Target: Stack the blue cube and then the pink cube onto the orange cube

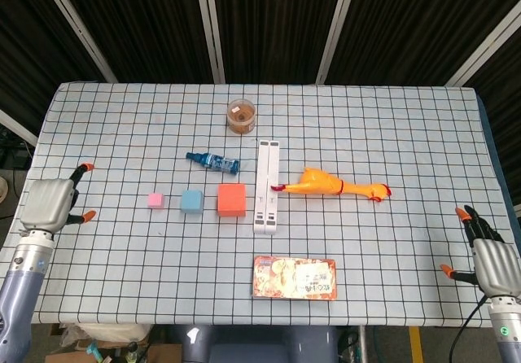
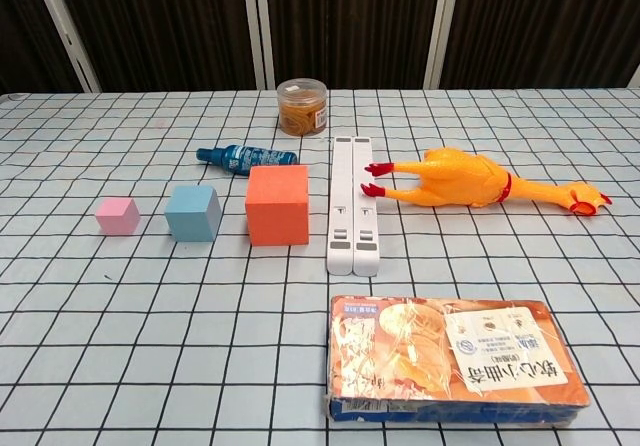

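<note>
Three cubes stand in a row on the checked table: a small pink cube (image 1: 155,199) (image 2: 118,215) on the left, a blue cube (image 1: 191,200) (image 2: 194,212) in the middle, a larger orange cube (image 1: 232,199) (image 2: 278,204) on the right. All three rest on the cloth, apart from each other. My left hand (image 1: 50,203) hovers over the table's left edge, well left of the pink cube, holding nothing with its fingers apart. My right hand (image 1: 491,261) stays off the table's right front corner, fingers spread and empty. Neither hand shows in the chest view.
A white bar (image 1: 266,185) lies just right of the orange cube. Behind the cubes lies a small blue bottle (image 1: 213,162), and further back stands a jar (image 1: 242,115). A rubber chicken (image 1: 334,187) lies to the right. A snack box (image 1: 295,277) sits at the front.
</note>
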### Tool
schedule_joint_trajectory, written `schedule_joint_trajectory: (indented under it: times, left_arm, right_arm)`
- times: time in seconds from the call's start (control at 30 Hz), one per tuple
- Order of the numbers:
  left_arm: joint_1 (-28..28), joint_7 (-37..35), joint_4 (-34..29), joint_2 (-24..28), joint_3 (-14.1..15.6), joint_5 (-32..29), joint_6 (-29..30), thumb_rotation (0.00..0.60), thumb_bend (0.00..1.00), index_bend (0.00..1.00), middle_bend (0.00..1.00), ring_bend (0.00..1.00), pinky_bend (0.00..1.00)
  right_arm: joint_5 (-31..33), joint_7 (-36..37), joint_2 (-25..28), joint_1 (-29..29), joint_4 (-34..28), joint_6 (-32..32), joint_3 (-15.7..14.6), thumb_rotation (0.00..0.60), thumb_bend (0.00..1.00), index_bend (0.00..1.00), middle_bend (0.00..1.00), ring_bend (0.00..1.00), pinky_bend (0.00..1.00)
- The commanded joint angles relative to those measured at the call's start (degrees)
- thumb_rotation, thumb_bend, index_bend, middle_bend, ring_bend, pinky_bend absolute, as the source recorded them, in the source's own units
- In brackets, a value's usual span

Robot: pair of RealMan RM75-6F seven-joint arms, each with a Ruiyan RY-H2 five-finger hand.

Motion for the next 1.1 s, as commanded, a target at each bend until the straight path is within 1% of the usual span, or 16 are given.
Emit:
schedule_joint_trajectory:
  times: [0.03,0.17,0.4,0.53,0.77,0.9,1.1]
  left_arm:
    - [-5.1,7.25,1.05,-3.8,-1.39,-7.88,-2.81,0.6,0.0,0.21,0.91,0.71,0.71]
    - [-7.82,10.24,2.32,-6.95,-2.04,-13.82,-3.23,0.6,0.0,0.21,0.91,0.71,0.71]
    - [-12.19,14.39,7.11,-11.55,-1.5,-19.63,-4.45,0.6,0.0,0.24,0.91,0.71,0.71]
    - [-14.19,15.8,9.82,-14.17,-0.31,-21.19,-5.79,0.6,0.0,0.25,0.91,0.71,0.71]
    - [-16.63,18.23,13.44,-17.47,1.03,-23.53,-5.59,0.6,0.0,0.26,0.91,0.71,0.71]
    - [-17.65,18.27,14.96,-18.65,1.45,-24.15,-6.39,0.6,0.0,0.28,0.91,0.71,0.71]
    - [-18.96,16.97,16.67,-20.54,2.18,-23.31,-8.03,0.6,0.0,0.29,0.91,0.71,0.71]
  right_arm:
    - [0.23,-0.25,-0.18,0.18,0.22,-0.39,-0.04,0.6,0.04,0.05,0.05,0.13,0.25]
    - [0.52,-0.37,-0.31,0.28,0.4,-0.71,-0.03,0.6,0.04,0.05,0.05,0.13,0.25]
    - [0.9,0.03,-0.31,0.35,0.78,-1.06,0.07,0.6,0.04,0.05,0.05,0.13,0.25]
    - [1.04,0.19,-0.39,0.47,1.08,-1.41,0.06,0.6,0.04,0.05,0.05,0.13,0.25]
    - [0.96,0.6,-0.45,0.54,1.3,-1.52,0.04,0.6,0.04,0.05,0.05,0.13,0.25]
    - [0.96,0.74,-0.47,0.59,1.35,-1.62,0.04,0.6,0.04,0.05,0.05,0.13,0.25]
    - [1.04,0.96,-0.44,0.62,1.38,-1.71,0.07,0.6,0.04,0.05,0.05,0.13,0.25]
